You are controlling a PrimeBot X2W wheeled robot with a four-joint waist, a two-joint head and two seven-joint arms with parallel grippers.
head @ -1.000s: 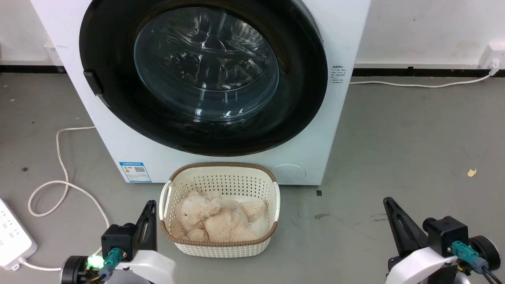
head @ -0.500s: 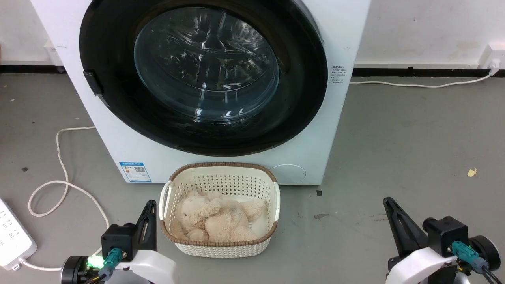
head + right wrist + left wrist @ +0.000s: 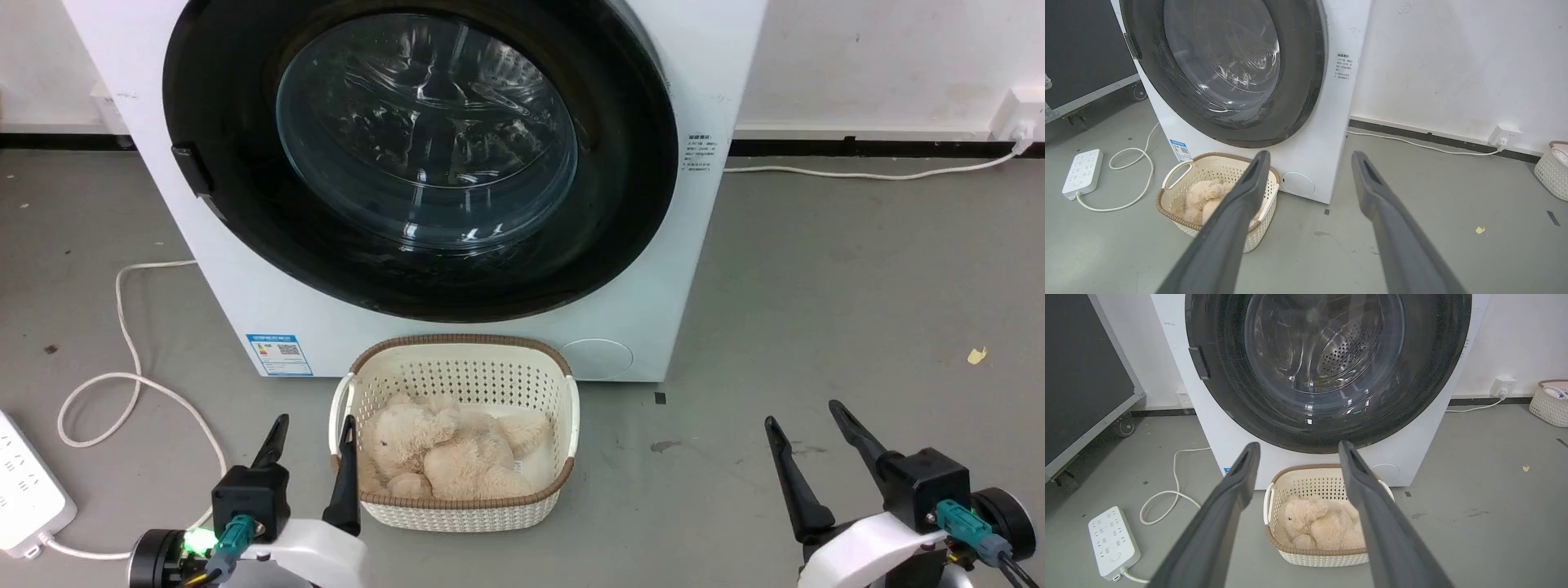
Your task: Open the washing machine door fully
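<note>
Door shut, task not yet begun. The washing machine door (image 3: pixel 420 155) lies flush against the front of the washing machine (image 3: pixel 237 302), far centre, filling most of its face. A small dark tab (image 3: pixel 186 167) sits on the door's left rim; we take it for the handle, so the pull likely starts there. We cannot see the hinge.

Left gripper (image 3: pixel 315 423) is low at near left with its fingers spread wide and nothing between them. Right gripper (image 3: pixel 802 412) at near right is the same, parted and empty. Both are well apart from the door, probably readied for a reach.

A basket (image 3: pixel 457 347) holding a plush toy (image 3: pixel 441 457) stands just in front of the machine, below the door. It seems low enough for the swing to pass over it, but an arm must reach above it.
</note>
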